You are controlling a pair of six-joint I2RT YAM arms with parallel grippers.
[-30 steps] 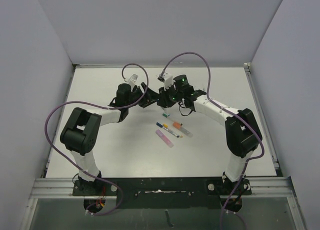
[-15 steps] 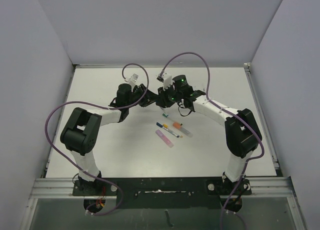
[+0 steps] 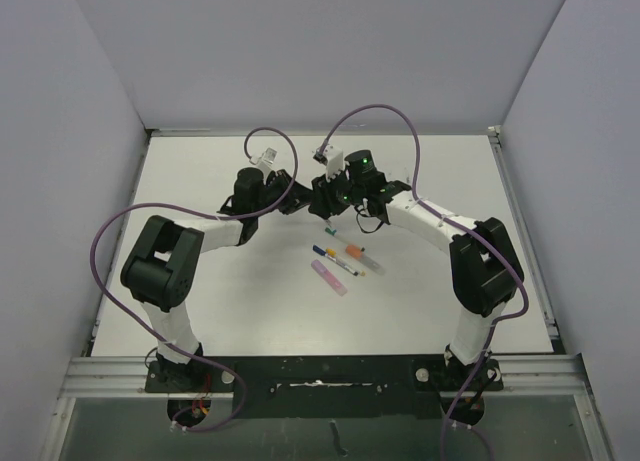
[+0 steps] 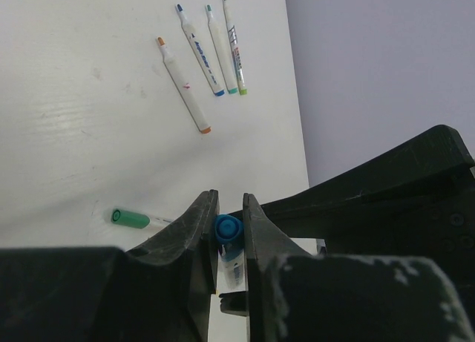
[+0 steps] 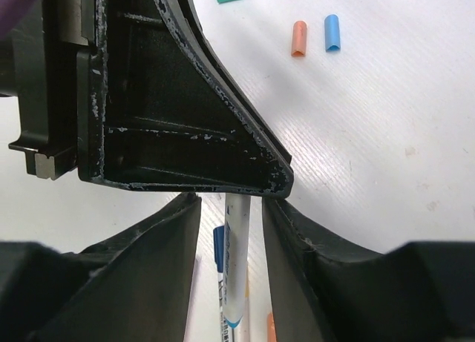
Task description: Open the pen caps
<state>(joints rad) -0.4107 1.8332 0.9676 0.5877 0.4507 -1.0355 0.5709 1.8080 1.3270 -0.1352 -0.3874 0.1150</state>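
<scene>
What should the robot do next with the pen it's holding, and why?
Probably close the right gripper on the pen barrel: the left gripper clamps the blue cap, but the right jaws stand clear of the barrel, so pulling would not separate them.

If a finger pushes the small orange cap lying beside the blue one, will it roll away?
Probably. The orange cap is a short round tube lying on its side, so a sideways push should roll it, perhaps into the blue cap next to it. It looks tiny, so it is likely very light.
</scene>
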